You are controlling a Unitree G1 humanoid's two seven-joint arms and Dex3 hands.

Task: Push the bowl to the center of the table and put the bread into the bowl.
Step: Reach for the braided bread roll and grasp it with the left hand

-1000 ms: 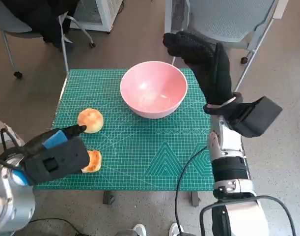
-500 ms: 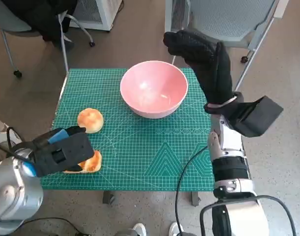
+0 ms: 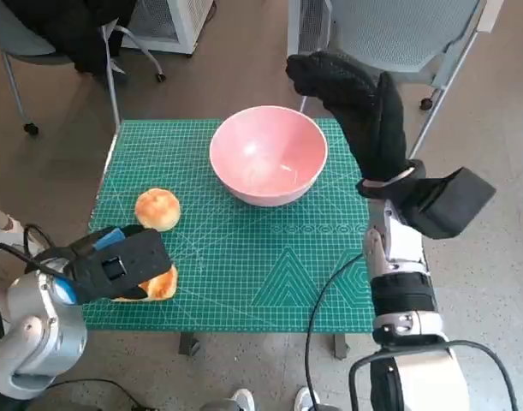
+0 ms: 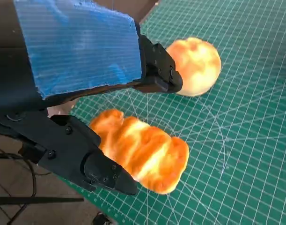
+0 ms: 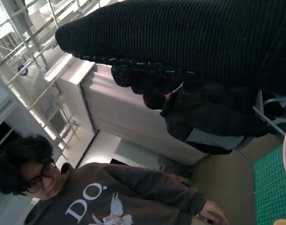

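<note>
- The pink bowl [image 3: 268, 154] sits on the green gridded mat [image 3: 270, 274] covering the bench, toward its far edge and not yet central.
- The left hand [image 3: 120, 264] hovers over the nearer piece of bread [image 4: 143, 150], fingers apart on either side, gripping nothing.
- A second round bun [image 3: 157, 209] lies just beyond.
- The gloved right hand [image 3: 355, 98] is raised beside the bowl's far right rim, holding nothing; contact unclear.
- Likely step: grasping bread. Next: close gently on the soft, golden, lumpy crust.
- The bowl looks smooth, hard and glossy.

Pale silver-grey forearms [image 3: 401, 282] trail thin black cables. The black left hand [image 3: 115, 265] wears blue tape; the right hand [image 3: 359, 107] wears a black knitted glove.
</note>
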